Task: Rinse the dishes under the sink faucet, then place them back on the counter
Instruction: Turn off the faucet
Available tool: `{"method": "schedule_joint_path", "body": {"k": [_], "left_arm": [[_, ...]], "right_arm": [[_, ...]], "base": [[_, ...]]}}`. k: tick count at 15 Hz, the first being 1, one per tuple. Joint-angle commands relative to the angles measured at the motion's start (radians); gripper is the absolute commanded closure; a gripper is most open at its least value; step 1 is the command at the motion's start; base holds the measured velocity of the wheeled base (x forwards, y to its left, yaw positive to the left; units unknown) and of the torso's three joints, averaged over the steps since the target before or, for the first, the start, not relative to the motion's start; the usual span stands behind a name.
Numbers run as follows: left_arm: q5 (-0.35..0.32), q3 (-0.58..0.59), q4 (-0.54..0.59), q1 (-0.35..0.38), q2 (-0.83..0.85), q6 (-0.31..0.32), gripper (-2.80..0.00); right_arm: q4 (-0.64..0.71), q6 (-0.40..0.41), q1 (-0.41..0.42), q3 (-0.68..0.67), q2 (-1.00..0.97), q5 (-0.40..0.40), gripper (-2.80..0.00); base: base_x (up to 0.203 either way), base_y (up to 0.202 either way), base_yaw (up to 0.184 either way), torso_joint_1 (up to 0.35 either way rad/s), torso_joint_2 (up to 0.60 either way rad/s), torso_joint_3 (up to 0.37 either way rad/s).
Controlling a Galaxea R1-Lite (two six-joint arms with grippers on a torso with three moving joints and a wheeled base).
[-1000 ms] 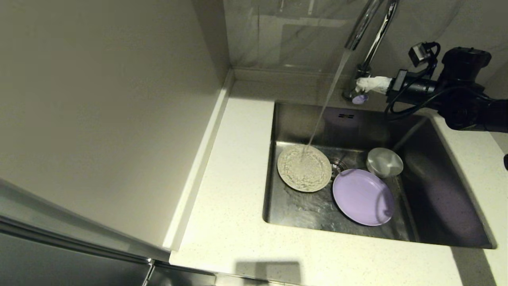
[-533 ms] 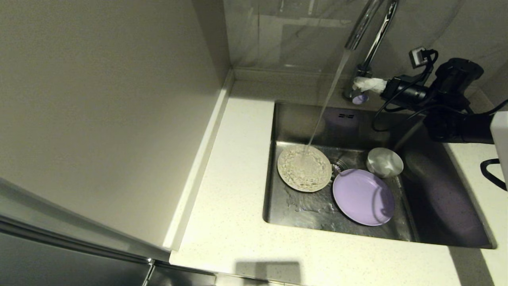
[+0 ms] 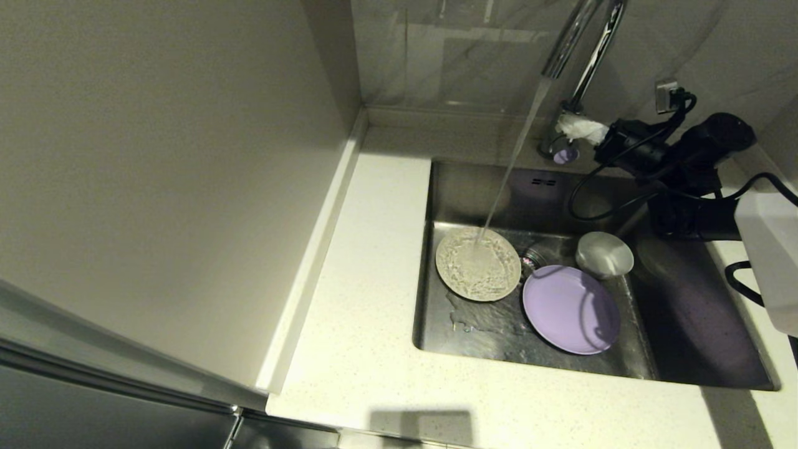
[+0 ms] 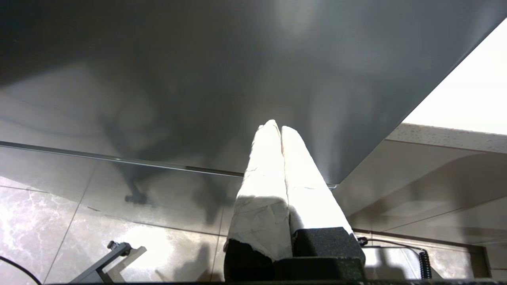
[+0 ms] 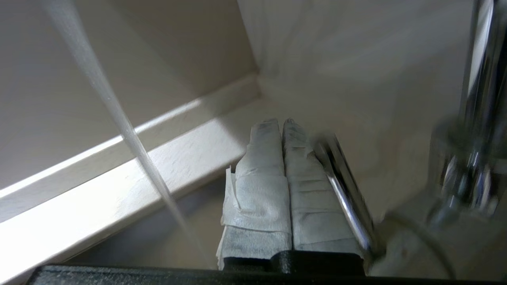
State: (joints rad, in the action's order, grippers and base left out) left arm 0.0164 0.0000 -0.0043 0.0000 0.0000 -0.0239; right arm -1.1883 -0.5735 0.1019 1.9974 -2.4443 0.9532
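Dishes all in sink (image 3: 686, 349), water hitting cream plate (image 3: 477, 264); right gripper (image 3: 576, 128) fingers pressed together, empty, beside faucet (image 3: 576, 56) lever (image 5: 344, 194); left gripper (image 4: 280, 130) also closed, parked.

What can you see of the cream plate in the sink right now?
The cream plate is round, shallow and matte, with a low rim. It lies flat on the floor of the sink, left of the drain. The water stream from the faucet lands on it and spreads across its face. It sits close beside the lilac plate. No gripper touches it.
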Motion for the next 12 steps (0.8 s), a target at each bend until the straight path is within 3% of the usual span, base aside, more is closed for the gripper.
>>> {"method": "schedule_joint_path", "body": {"k": [1, 3, 7, 9, 10, 12], "left_arm": [[0.0, 0.0, 0.0, 0.0, -0.002, -0.001, 0.0], [0.0, 0.0, 0.0, 0.0, -0.002, -0.001, 0.0], [0.0, 0.0, 0.0, 0.0, -0.002, -0.001, 0.0], [0.0, 0.0, 0.0, 0.0, -0.002, -0.001, 0.0], [0.0, 0.0, 0.0, 0.0, -0.002, -0.001, 0.0], [0.0, 0.0, 0.0, 0.0, -0.002, -0.001, 0.0]], "right_arm": [[-0.04, 0.028, -0.004, 0.0, -0.001, -0.011, 0.0], [-0.033, 0.083, -0.008, -0.003, 0.001, -0.023, 0.0], [0.063, 0.104, -0.008, -0.005, 0.029, -0.081, 0.0], [0.101, 0.187, -0.007, -0.013, 0.03, -0.105, 0.0], [0.126, 0.243, -0.007, -0.02, 0.028, -0.135, 0.0], [0.14, 0.279, -0.005, -0.024, 0.023, -0.23, 0.0]], "base": [[0.0, 0.0, 0.0, 0.0, 0.0, 0.0], [0.0, 0.0, 0.0, 0.0, 0.0, 0.0], [0.0, 0.0, 0.0, 0.0, 0.0, 0.0], [0.0, 0.0, 0.0, 0.0, 0.0, 0.0], [0.0, 0.0, 0.0, 0.0, 0.0, 0.0], [0.0, 0.0, 0.0, 0.0, 0.0, 0.0]]}}
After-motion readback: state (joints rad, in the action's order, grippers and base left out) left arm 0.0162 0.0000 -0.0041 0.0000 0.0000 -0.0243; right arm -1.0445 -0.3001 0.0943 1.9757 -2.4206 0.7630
